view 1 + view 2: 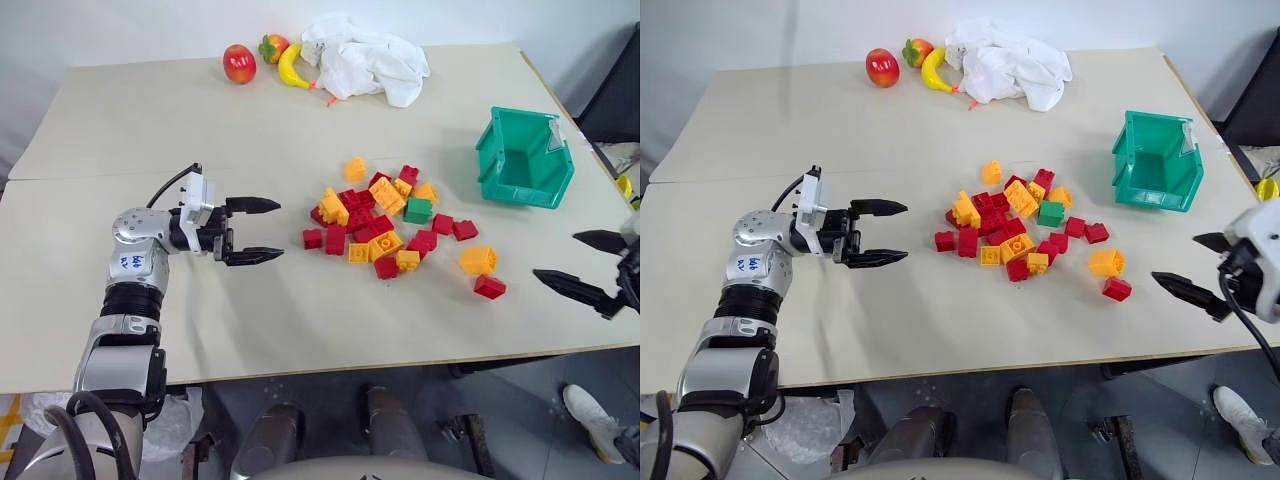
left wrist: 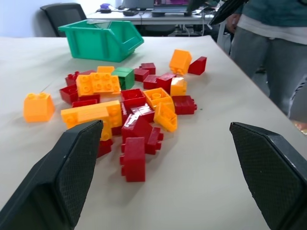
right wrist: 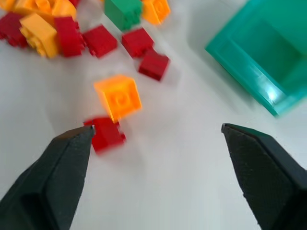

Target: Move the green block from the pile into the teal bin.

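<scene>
The green block [image 1: 418, 210] lies at the right side of the pile [image 1: 385, 225] of red and orange-yellow bricks in the middle of the table. The teal bin [image 1: 520, 192] stands to the pile's far right and looks empty inside. My left gripper [image 1: 280, 230] hovers level just left of the pile, pointing at it, open with nothing between its fingers. My right gripper [image 1: 555, 256] is open and empty near the table's right front edge, right of a stray orange brick [image 3: 118, 96] and red brick [image 3: 106, 134]. The green block [image 3: 123, 12] sits well beyond its fingertips.
An apple [image 1: 239, 63], a banana [image 1: 290, 68] and a crumpled white cloth [image 1: 365, 60] lie at the table's far edge. A person [image 2: 273, 48] stands beyond the table in the left wrist view. A shoe [image 1: 595, 420] shows on the floor at the right.
</scene>
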